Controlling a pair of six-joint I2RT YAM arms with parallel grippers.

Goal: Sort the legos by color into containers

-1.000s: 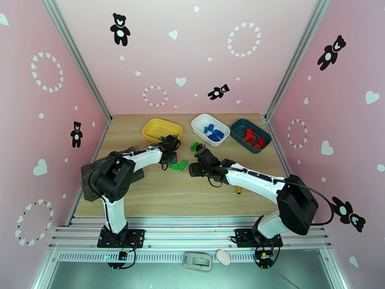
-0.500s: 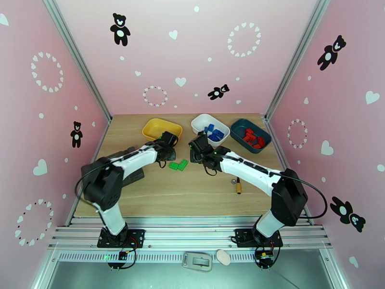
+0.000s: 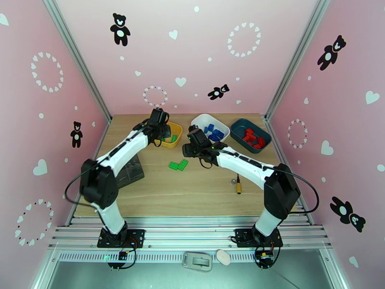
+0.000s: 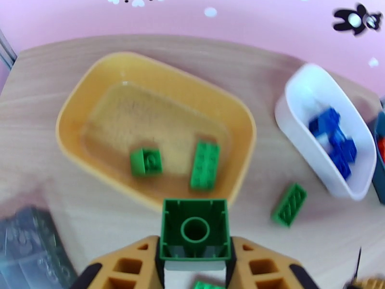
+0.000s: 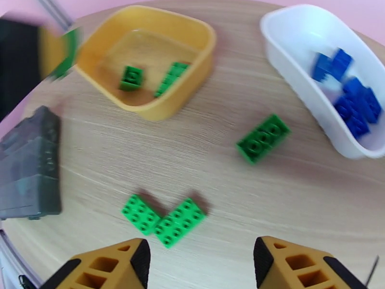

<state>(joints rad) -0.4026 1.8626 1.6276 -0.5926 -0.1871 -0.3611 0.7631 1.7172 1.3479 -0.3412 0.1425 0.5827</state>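
My left gripper is shut on a green square lego, held above the near rim of the yellow container. Two green legos lie inside that bin. In the top view the left gripper hangs over the yellow container. My right gripper stands open and holds nothing, above a pair of touching green legos on the table. Another green lego lies beside the white container, which holds blue legos. The teal container holds red legos.
A dark grey organizer box sits at the left by the left arm. A yellow-handled screwdriver lies on the table at the right, under the right forearm. Pink walls close in the table on three sides.
My left gripper has risen and moved back from the table to over the yellow container, carrying the green lego. My right gripper has shifted back and left, toward the loose green legos.
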